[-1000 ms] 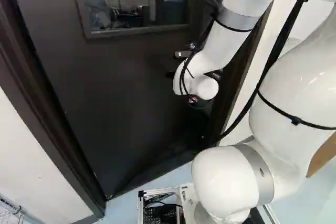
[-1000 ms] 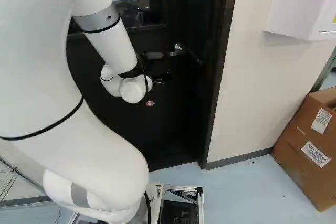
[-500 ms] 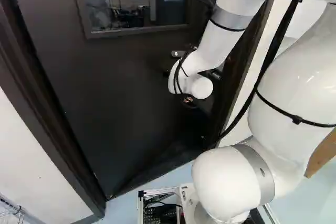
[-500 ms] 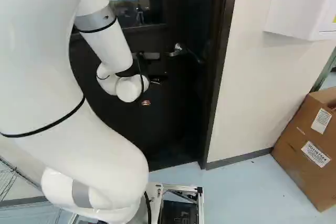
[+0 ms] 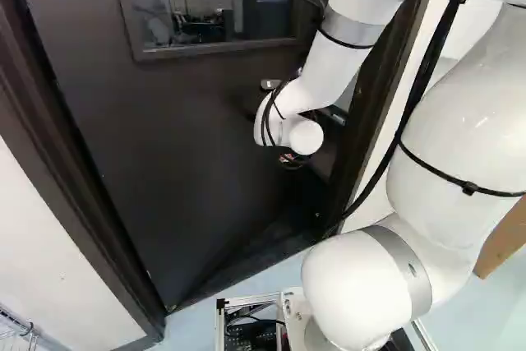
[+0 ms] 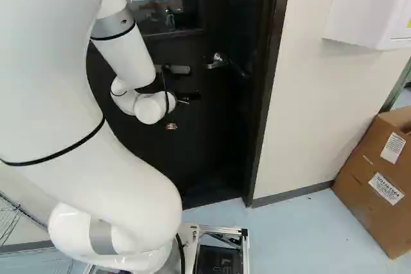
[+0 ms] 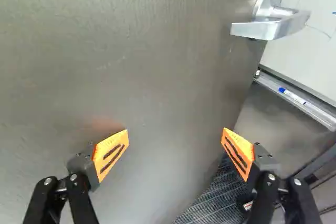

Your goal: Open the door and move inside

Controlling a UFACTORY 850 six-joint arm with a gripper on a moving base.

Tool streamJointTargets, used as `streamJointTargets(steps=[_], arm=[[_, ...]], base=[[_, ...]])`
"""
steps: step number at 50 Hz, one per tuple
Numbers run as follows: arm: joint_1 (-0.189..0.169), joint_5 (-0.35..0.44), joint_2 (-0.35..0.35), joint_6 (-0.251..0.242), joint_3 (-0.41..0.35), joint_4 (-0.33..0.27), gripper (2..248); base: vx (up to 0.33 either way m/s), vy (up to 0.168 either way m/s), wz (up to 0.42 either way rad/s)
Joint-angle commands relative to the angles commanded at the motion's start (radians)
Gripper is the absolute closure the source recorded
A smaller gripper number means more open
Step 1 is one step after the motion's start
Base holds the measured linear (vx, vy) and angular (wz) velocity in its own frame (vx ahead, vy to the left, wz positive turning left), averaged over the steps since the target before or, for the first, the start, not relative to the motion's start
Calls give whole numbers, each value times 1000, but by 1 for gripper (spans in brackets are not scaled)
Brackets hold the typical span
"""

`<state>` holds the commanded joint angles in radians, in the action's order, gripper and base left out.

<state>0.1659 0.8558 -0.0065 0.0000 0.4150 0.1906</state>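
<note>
Dark, the door (image 5: 181, 137) looks ajar, as best I can tell; the gripper (image 6: 186, 98) faces it, orange pads (image 7: 111, 153) wide apart, silver lever handle (image 7: 270, 24) beyond them.

1. The left base view looks from behind the arm (image 5: 456, 121), on its left side, ahead and a little down to the door (image 5: 181, 137). The arm is near, the door farther.
2. The right base view looks from behind the arm, on its right side, also ahead and a little down. Here the arm is very near and covers much of the left part.
3. These two views share the arm, the door with its window (image 5: 214, 2), and the box (image 6: 372, 184), of which the left one shows only a small part.
4. The wrist view looks from close range at the door and past its edge. It shares the door with both base views, and the handle (image 7: 273, 22) with the right one.
</note>
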Motion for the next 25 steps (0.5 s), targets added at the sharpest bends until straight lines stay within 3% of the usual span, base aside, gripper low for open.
streamJointTargets(steps=[25], arm=[[73, -10, -60, 0, 62, 81, 3]], base=[[0, 0, 0]])
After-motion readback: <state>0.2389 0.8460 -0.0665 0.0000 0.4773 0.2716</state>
